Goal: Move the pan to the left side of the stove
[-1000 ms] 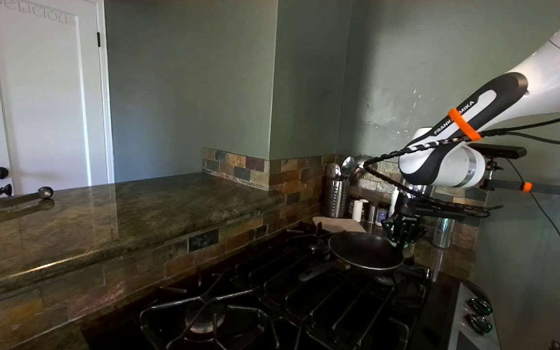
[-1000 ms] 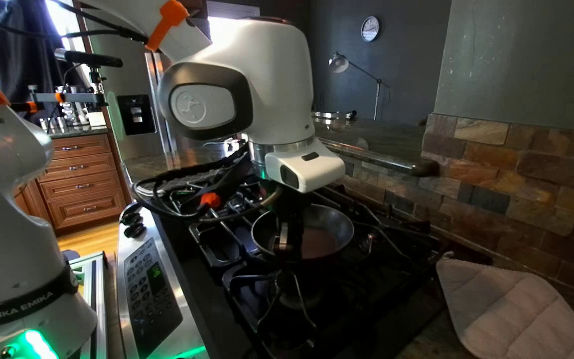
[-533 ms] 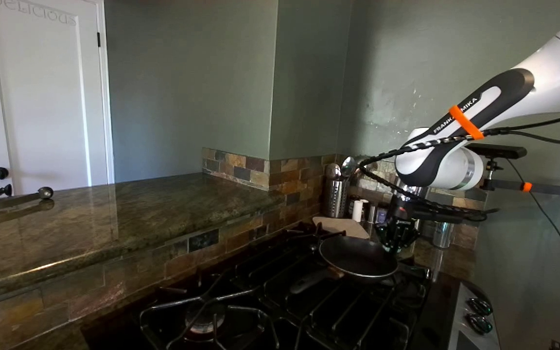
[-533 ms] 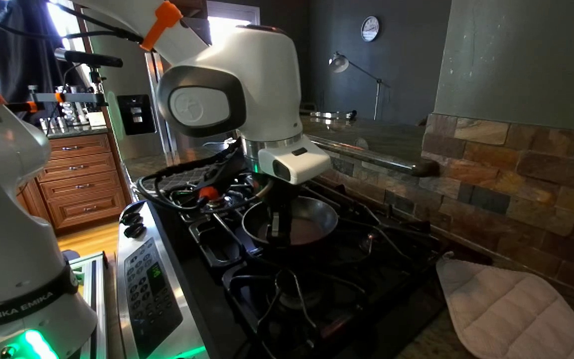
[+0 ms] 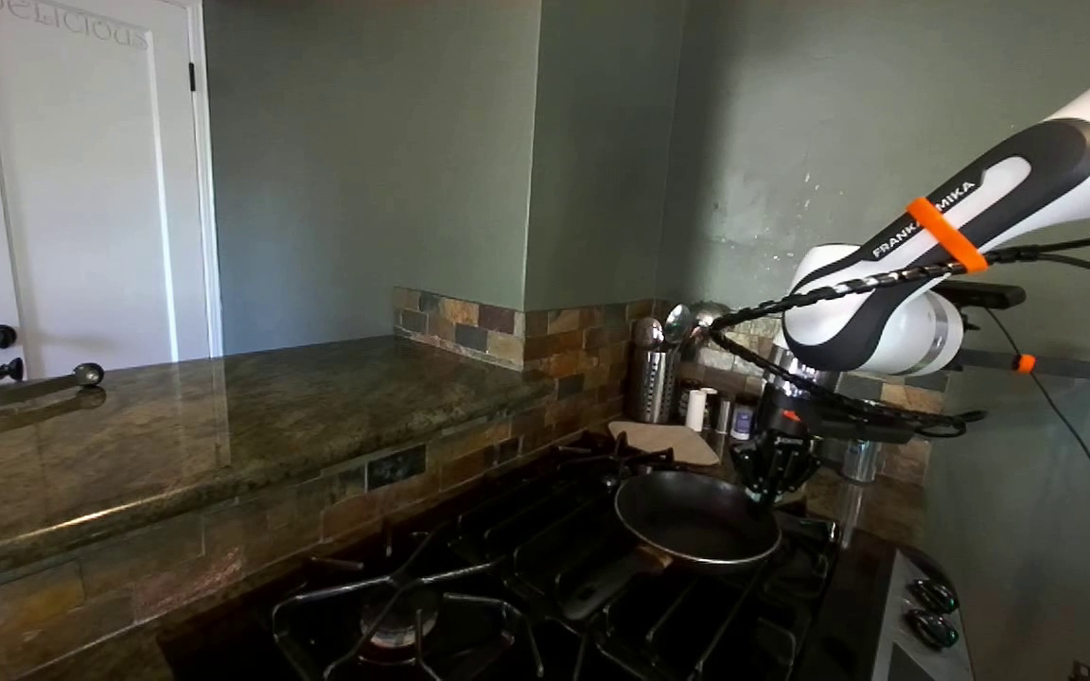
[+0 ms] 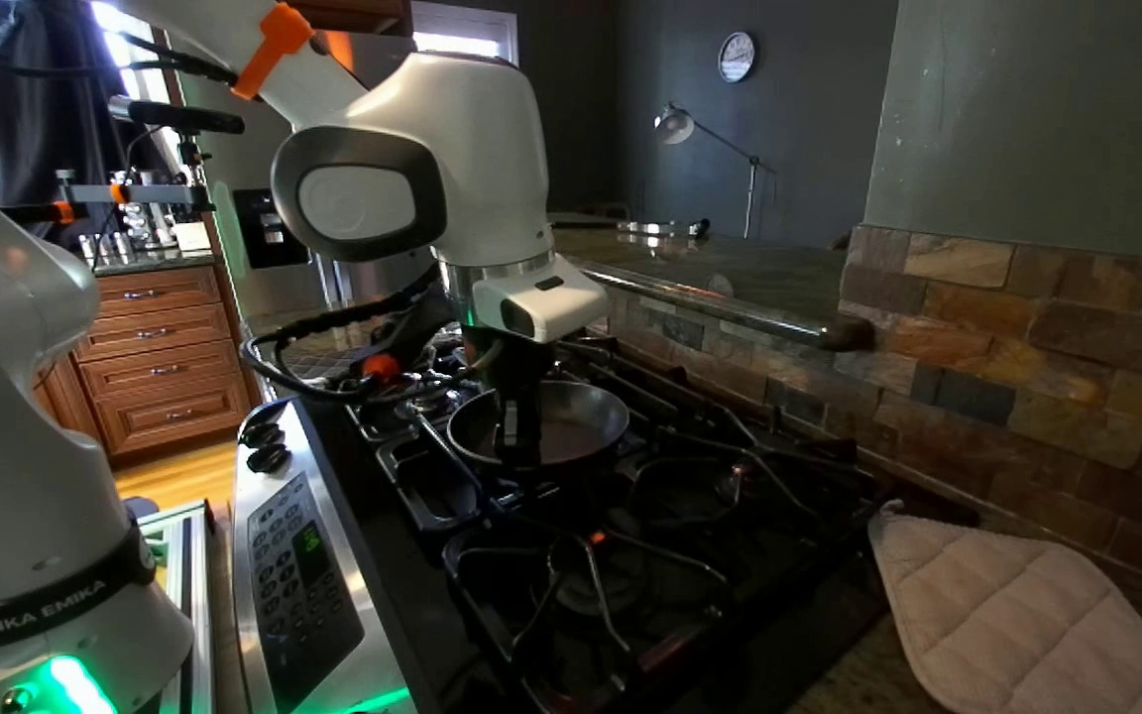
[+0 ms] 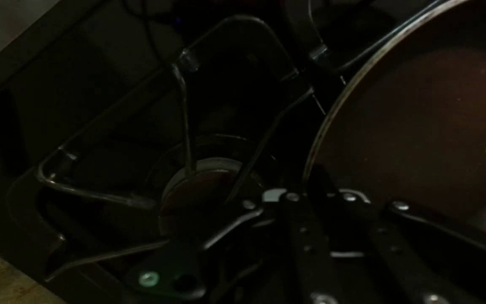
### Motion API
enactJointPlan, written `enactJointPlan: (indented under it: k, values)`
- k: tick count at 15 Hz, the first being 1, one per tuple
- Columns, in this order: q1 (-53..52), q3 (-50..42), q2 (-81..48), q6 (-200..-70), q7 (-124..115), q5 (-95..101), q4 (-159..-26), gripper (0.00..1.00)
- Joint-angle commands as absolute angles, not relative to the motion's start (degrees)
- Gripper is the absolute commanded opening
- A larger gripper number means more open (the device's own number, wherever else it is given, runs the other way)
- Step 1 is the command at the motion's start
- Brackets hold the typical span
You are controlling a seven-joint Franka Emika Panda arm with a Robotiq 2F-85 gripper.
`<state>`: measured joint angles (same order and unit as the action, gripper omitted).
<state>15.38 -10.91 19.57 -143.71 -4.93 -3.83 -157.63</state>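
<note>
Shifted along the black gas stove (image 6: pixel 675 516), the round dark frying pan (image 5: pixel 692 515) has its rim (image 7: pixel 329 114) pinched in the almost-closed black tool (image 5: pixel 762 495). Its dark handle (image 5: pixel 597 588) shows in an exterior view, not the wrist view; bare grates (image 6: pixel 599 587) flank it.

Looking down across stove (image 5: pixel 517 567) in an exterior view, door (image 5: pixel 81 208) filling upper left; in an exterior view, robot base (image 6: pixel 41 565) looming lower left. Wrist view peering down close. All sharing pan (image 5: pixel 696 515).
</note>
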Motion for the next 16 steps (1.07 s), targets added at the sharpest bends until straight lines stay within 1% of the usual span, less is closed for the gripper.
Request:
enactJointPlan:
  k: [1,4,5,16]
  values:
    - [14.1,-9.3,21.6,-141.2,-5.6,-3.0,-157.5,0.03]
    - [12.9,-8.4,21.7,-140.3,-5.0,-3.1,-157.4,0.03]
    - [13.5,-9.1,20.4,-143.2,-5.1,-3.6,-157.4,0.11]
    - [12.8,-8.7,20.6,-142.3,-5.0,-3.6,-157.3,0.11]
